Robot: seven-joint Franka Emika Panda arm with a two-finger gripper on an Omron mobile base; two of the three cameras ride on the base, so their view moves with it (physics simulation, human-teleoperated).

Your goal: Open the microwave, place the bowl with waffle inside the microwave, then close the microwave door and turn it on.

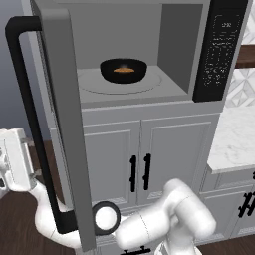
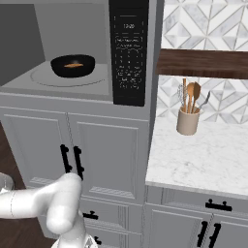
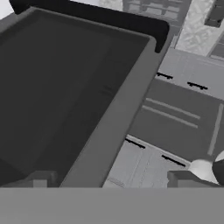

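Claw [image 3: 109,178] spread wide, low beside the open microwave door [image 3: 65,87]

No legible text; white markings on microwave button panel [image 2: 128,51] too small to read (blurred rows).

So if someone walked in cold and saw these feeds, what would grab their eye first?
Probably the microwave door, swung wide open toward the camera with its long black handle filling the left of the left base view. Next, the bowl with waffle sitting on the turntable inside the microwave. The hand, open, hangs close against the door's dark window.
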